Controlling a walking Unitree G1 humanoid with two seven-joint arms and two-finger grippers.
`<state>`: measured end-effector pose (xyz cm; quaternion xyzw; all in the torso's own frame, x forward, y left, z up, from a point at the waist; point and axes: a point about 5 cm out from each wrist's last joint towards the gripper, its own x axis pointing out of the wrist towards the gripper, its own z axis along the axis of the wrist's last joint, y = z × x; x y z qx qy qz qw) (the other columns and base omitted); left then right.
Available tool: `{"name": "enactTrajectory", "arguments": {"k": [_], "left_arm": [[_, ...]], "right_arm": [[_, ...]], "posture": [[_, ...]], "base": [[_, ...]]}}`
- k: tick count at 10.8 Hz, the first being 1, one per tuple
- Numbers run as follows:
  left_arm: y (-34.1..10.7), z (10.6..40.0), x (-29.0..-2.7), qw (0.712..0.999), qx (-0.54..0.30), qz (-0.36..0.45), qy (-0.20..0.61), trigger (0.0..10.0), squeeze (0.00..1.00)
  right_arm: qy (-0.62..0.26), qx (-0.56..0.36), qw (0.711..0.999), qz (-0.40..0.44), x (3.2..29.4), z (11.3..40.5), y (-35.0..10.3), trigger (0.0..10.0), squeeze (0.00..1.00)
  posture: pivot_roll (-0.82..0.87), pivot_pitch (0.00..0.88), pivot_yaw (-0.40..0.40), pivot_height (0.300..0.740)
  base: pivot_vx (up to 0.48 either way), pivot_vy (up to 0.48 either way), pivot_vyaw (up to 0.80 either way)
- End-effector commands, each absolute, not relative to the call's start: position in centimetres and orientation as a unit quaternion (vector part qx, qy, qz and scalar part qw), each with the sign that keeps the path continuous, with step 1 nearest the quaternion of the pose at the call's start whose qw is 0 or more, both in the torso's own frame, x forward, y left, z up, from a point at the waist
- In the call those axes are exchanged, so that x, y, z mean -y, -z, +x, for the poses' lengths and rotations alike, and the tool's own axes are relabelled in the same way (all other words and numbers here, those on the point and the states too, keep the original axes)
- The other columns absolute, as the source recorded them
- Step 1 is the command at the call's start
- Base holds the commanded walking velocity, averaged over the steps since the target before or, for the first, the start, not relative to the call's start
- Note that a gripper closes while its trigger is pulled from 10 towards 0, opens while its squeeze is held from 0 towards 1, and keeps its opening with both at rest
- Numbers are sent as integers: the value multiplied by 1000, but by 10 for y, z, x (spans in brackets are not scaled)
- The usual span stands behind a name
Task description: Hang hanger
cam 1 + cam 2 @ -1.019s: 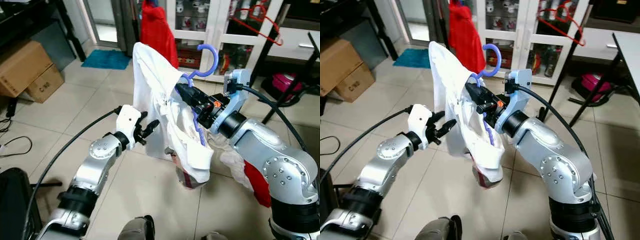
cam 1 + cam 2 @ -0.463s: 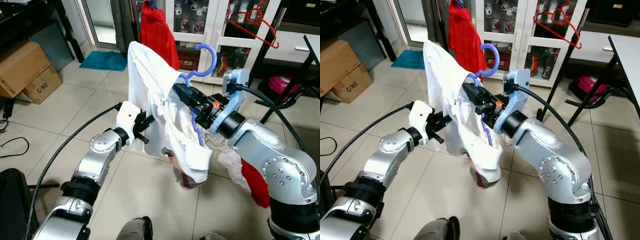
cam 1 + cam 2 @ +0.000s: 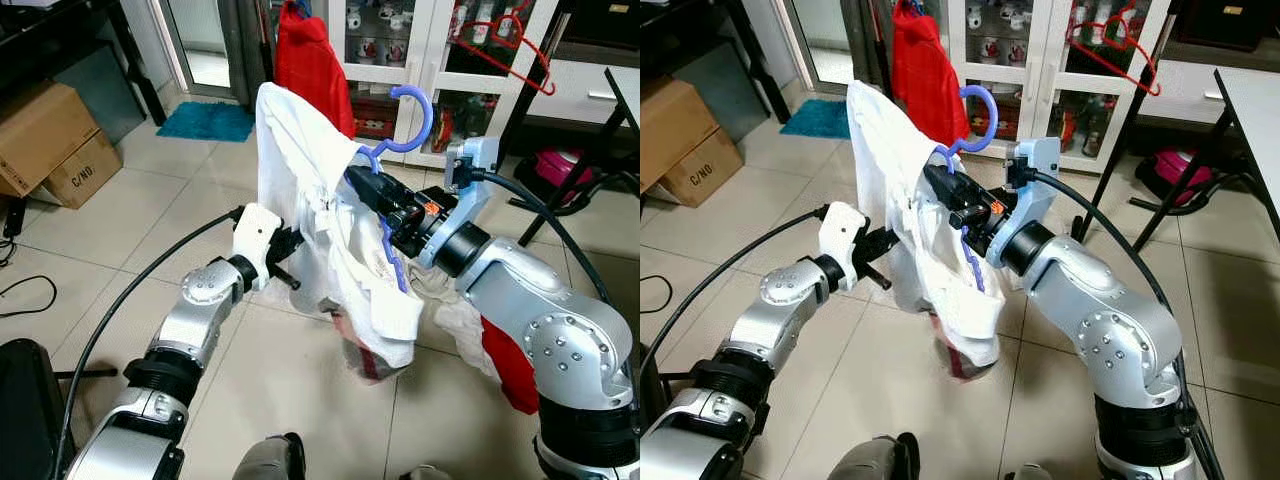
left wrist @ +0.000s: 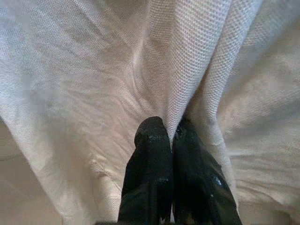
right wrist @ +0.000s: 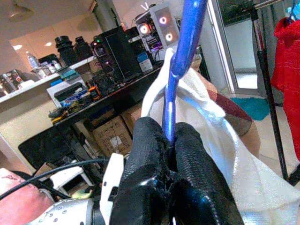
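The right pincer (image 3: 362, 186) is clamped tight on the neck of the blue hanger (image 3: 408, 125), held up at chest height in front of the robot; in the right wrist view its two black fingers (image 5: 149, 150) press together around the blue stem (image 5: 180, 61) with no gap between them. A white garment (image 3: 322, 225) is draped over the hanger and hangs down in folds, with a reddish patterned piece showing at its lower edge above the tiled floor (image 3: 180, 215). The left pincer (image 3: 287, 245) has pushed further into the cloth than a second ago, when its fingers stood spread just short of the garment's edge; now the tips are buried in the fabric, and the left wrist view shows the fingers (image 4: 149, 154) closed side by side with a fold of the white weave (image 4: 206, 70) pinched between them. The hanger itself sits about where it was, and the scene has shifted a little in the frame with the head's movement. Behind, a red garment (image 3: 312, 60) hangs in front of a glass-fronted cabinet (image 3: 400, 30), a red hanger (image 3: 505, 40) hangs on a dark rack to the right, and cardboard boxes (image 3: 50, 140) sit on the floor at the left.
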<state>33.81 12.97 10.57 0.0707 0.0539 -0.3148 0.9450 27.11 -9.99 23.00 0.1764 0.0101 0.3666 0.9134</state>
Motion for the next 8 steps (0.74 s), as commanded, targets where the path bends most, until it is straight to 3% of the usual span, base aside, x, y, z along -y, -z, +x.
{"name": "enactTrajectory", "arguments": {"k": [1, 4, 8], "left_arm": [[-103, 338, -134, 946, -60, 73, 311, 0, 0], [-70, 325, -150, 963, -125, 46, 233, 0, 0], [-12, 285, -161, 952, -232, 68, 188, 0, 0]], "right_arm": [[-371, 22, 912, 173, 100, 268, -242, 10000, 0], [-286, 32, 940, 182, 112, 285, -243, 10000, 0], [-239, 25, 958, 157, 118, 296, -240, 10000, 0]], "posture": [[-105, 83, 94, 740], [-97, 82, 97, 740], [-90, 90, 79, 740]], "base": [[0, 0, 0], [0, 0, 0], [0, 0, 0]]}}
